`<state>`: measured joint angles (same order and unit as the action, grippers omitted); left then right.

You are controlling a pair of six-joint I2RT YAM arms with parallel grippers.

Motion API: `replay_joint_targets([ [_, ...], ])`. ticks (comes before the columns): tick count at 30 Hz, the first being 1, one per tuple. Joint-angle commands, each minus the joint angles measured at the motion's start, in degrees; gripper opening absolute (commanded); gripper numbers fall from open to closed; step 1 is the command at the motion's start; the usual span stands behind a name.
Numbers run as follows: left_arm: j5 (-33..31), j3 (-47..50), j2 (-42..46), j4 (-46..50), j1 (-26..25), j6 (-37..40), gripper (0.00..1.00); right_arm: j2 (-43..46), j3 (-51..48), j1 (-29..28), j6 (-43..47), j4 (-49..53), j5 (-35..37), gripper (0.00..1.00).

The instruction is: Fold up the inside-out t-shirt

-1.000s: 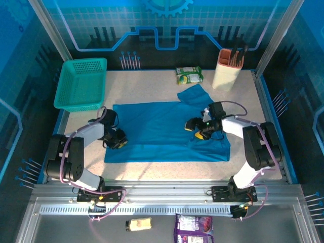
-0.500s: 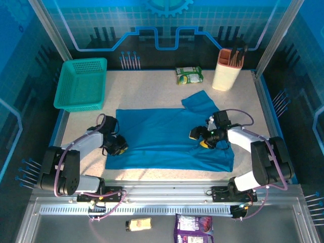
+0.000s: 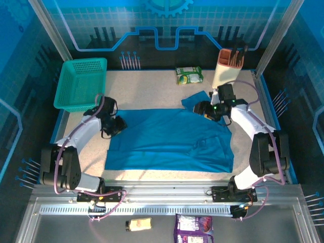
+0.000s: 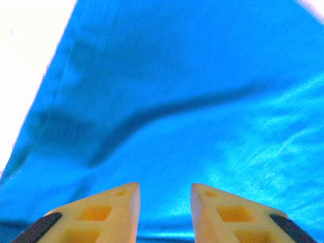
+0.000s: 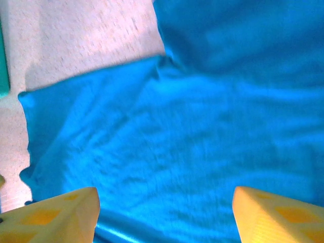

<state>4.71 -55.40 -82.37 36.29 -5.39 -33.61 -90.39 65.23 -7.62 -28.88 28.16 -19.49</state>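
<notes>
Sticks (image 3: 236, 56) stand in holder (image 3: 224, 77) near t-shirt (image 3: 167, 136).

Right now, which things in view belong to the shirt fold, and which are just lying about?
Job:
- blue t-shirt
- left gripper, open over it
- right gripper, open over it

Lying about:
- teal mesh basket
- green snack packet
- beige utensil holder
- yellow packet
- purple packet
</notes>
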Motion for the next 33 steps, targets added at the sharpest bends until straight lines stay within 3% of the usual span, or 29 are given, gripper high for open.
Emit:
replay_joint_targets([
  [1, -6.0, -7.4, -4.4, 2.6, 0.8, 10.0, 0.34, -2.5, 3.2, 1.1, 6.8, 7.3, 1.8, 0.70],
  [8, -16.2, -27.1, -22.0, 9.4, 1.2, 19.1, 0.32, -2.4, 4.5, 1.6, 6.9, 7.7, 1.5, 0.70],
  [15, -17.8, -39.9, -35.6, 12.6, 3.0, 20.9, 0.28, -0.5, 3.3, 1.9, 6.7, 8.2, 1.7, 0.70],
  [26, -18.8, -44.3, -43.2, 15.3, 4.7, 21.2, 0.31, 1.4, 3.0, 2.1, 5.8, 9.0, 1.7, 0.70],
  [33, -13.6, -43.8, -44.6, 14.9, 6.3, 21.2, 0.29, 1.6, 3.0, 2.1, 5.8, 9.3, 1.7, 0.70],
])
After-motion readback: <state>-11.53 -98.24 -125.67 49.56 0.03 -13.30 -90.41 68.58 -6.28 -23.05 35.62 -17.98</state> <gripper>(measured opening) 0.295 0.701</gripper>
